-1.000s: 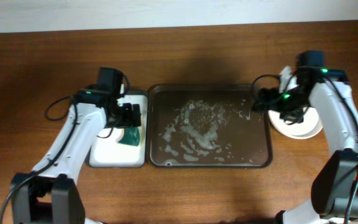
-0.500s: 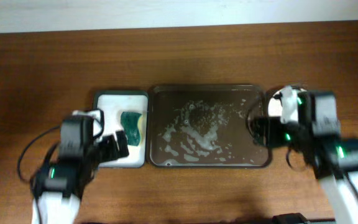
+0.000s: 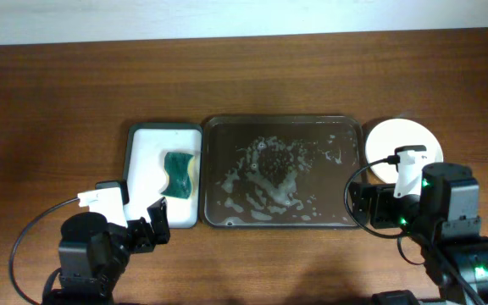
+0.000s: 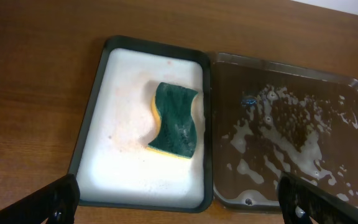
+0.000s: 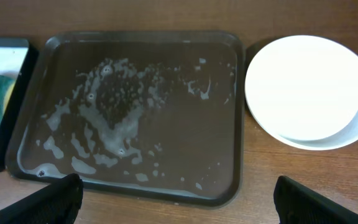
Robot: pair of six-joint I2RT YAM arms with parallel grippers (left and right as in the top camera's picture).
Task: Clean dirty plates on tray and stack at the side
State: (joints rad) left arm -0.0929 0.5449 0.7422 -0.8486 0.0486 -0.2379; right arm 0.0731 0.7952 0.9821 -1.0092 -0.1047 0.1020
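Zero left in the tray (image 3: 346,199): no dish remains in it; only soapy water and foam (image 3: 269,169) spread across its floor
Plates (image 3: 396,135): stacked on the bare table (image 3: 58,102) just beside the tray's right rim; the top one is white and shows no sauce; a second rim peeks out beneath it in the right wrist view; how many are in the stack cannot be told
Progress: cleaning and stacking look done, judging by the bare tray and the clean top plate; little or nothing seems left, unless the wet tray also needs attention
Small tray (image 3: 146,169): just beside the big tray's left rim; holds a green sponge (image 3: 179,174) lying loose, plus faint pinkish staining
Left jaws: spread wide; empty; above the small tray's near edge
Right jaws: spread wide; empty; above the big tray's near right corner, close to the stack
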